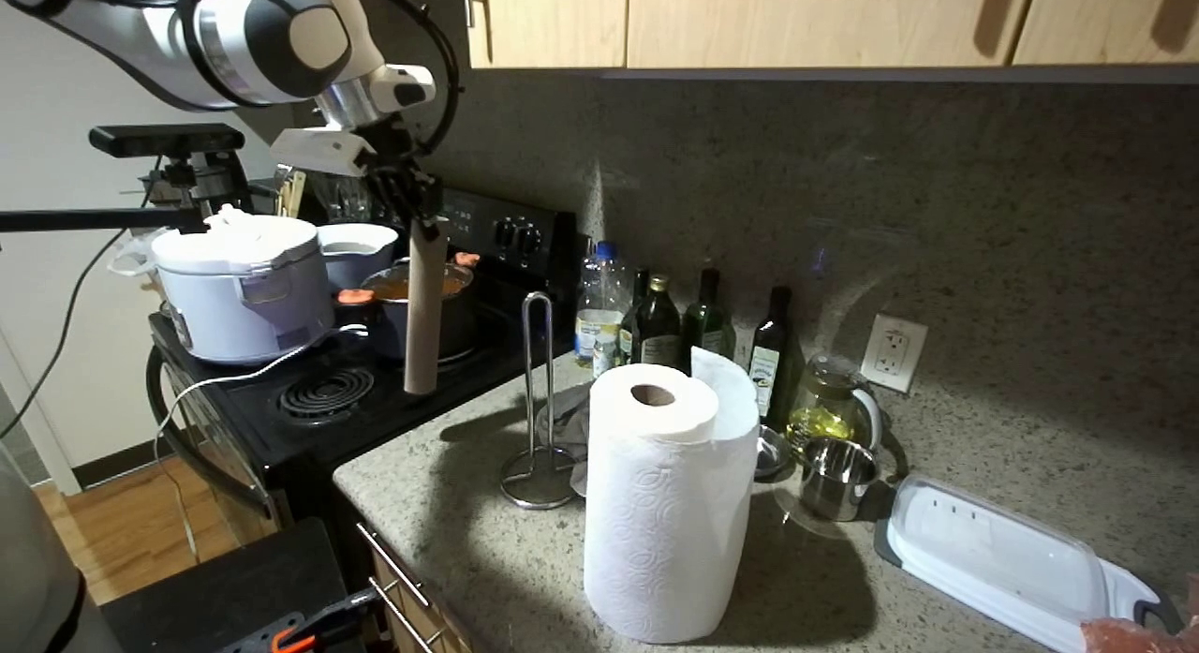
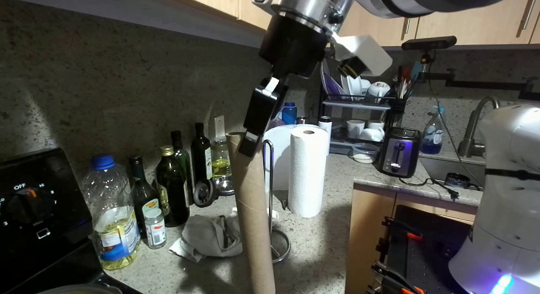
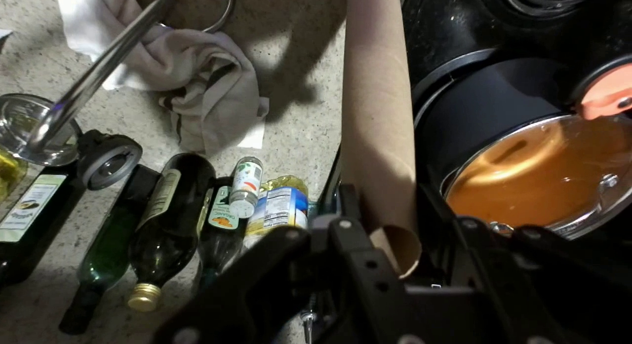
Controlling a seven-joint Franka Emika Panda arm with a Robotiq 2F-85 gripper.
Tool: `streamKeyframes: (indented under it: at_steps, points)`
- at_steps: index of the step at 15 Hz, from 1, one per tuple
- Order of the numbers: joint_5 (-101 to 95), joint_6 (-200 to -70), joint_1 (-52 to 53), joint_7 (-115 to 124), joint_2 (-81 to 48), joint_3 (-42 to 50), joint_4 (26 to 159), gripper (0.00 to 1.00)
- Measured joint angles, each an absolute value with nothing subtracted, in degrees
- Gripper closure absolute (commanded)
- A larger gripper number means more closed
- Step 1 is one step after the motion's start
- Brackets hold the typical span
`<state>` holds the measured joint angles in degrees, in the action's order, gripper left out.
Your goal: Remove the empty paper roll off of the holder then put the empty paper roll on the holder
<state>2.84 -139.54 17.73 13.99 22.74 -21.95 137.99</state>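
Wrist view: speckled counter [image 3: 301, 132] (rumpled cloth [image 3: 229, 107] atop) adjoins the stove [image 3: 444, 18]; jaws clasp the cardboard tube [image 3: 377, 112].

Wrist view: holder [image 3: 101, 69] cut off.

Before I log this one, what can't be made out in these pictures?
Tube: lower end, cut off by the bottom edge in an exterior view.
Gripper: far finger, hidden behind the tube in that view.
Holder: base, partly cut off by the wrist view's top edge.
Cloth: partly hidden behind the towel roll in an exterior view.
Gold-capped bottle: label print, too blurred in the wrist view.
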Motion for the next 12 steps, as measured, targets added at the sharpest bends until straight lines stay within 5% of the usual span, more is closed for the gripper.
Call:
streamKeyframes:
  at_steps: [12]
  points:
    - [-5.3,-146.9,16.0,18.8,19.6,-24.8,141.0,0.62]
